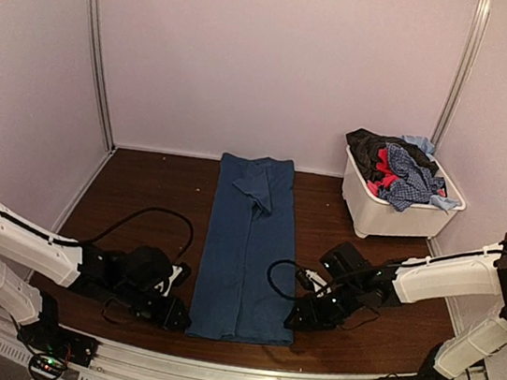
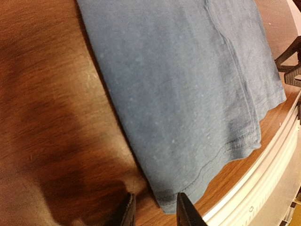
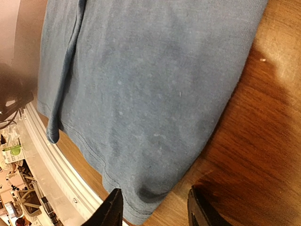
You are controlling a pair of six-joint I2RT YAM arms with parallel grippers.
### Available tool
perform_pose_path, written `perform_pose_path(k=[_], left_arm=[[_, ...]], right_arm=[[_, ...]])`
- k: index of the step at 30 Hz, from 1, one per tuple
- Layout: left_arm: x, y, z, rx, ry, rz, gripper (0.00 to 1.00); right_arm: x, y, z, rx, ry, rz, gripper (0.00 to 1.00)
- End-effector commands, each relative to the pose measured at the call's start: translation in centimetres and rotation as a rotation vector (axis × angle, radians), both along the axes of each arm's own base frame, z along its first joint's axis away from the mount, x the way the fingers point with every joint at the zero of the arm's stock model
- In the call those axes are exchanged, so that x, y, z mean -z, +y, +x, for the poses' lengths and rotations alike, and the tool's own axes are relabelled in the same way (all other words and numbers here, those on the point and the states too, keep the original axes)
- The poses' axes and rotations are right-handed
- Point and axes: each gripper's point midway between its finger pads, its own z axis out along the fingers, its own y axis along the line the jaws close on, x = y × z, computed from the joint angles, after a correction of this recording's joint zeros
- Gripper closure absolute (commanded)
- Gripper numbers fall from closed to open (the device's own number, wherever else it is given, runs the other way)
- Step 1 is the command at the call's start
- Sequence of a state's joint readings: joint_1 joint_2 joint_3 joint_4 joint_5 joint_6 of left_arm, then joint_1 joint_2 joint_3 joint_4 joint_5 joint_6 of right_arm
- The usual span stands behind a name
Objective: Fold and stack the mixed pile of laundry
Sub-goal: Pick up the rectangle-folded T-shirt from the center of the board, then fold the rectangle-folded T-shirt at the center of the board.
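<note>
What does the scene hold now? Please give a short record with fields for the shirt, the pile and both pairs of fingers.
shirt: dark-blue T-shirt folded into a long strip, flat on the table
pile: mixed garments heaped in the white bin, far right
left fingers: apart, astride the strip's near-left corner
right fingers: apart, astride the near-right corner

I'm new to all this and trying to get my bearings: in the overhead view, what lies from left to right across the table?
The left pincer → dark-blue T-shirt laid flat → right pincer → white bin holding the laundry pile.
</note>
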State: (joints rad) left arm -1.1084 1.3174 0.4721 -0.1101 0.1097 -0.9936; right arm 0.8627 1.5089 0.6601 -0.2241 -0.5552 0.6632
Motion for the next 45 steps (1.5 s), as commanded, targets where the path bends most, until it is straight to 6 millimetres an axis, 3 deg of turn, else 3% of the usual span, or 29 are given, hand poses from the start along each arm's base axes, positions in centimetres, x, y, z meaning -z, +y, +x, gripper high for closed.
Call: perform_pose_path(k=[1, 5, 12, 16, 19, 21, 27, 29, 35, 40, 45], left_arm=[[-0.2, -1.0, 0.0, -0.031, 0.005, -0.043, 0.69], [0.4, -1.6, -0.4, -0.024, 0.028, -0.063, 0.70], [1.7, -1.6, -1.7, -0.019, 0.083, -0.050, 0.73], [2.3, -0.7, -2.1, -0.041, 0.115, -0.015, 0.73], [2.7, 0.1, -2.7, -0.043, 0.130, 0.021, 0.72], [2.9, 0.2, -2.9, -0.040, 0.138, 0.031, 0.72], [2.6, -0.1, -2.9, -0.030, 0.132, 0.015, 0.93], [2.1, -0.3, -3.2, -0.015, 0.117, 0.001, 1.00], [-1.6, -1.7, -3.4, 0.049, 0.031, -0.099, 1.00], [-3.8, -2.4, -1.5, 0.053, -0.034, -0.122, 1.00], [-5.6, -2.9, 1.9, 0.051, -0.128, -0.110, 1.00]], right_arm=[[0.3, -0.2, -0.6, 0.027, -0.008, -0.009, 0.55], [1.4, -0.2, -1.7, 0.031, 0.026, 0.005, 0.60], [3.2, -1.3, -3.2, 0.039, 0.076, 0.005, 0.79], [4.0, -1.9, -4.0, 0.031, 0.100, -0.004, 0.81], [3.8, -1.8, -4.4, 0.025, 0.114, 0.019, 0.73], [3.8, -1.7, -4.5, 0.019, 0.116, 0.022, 0.78], [3.2, -0.9, -5.0, -0.006, 0.109, 0.066, 0.94], [2.6, -0.5, -5.3, -0.024, 0.098, 0.086, 1.00], [-0.1, 0.6, -6.3, -0.052, 0.069, 0.172, 1.00], [-3.2, 1.5, -3.7, -0.040, -0.055, 0.190, 1.00], [-4.4, 2.1, -0.7, -0.025, -0.116, 0.189, 1.00]])
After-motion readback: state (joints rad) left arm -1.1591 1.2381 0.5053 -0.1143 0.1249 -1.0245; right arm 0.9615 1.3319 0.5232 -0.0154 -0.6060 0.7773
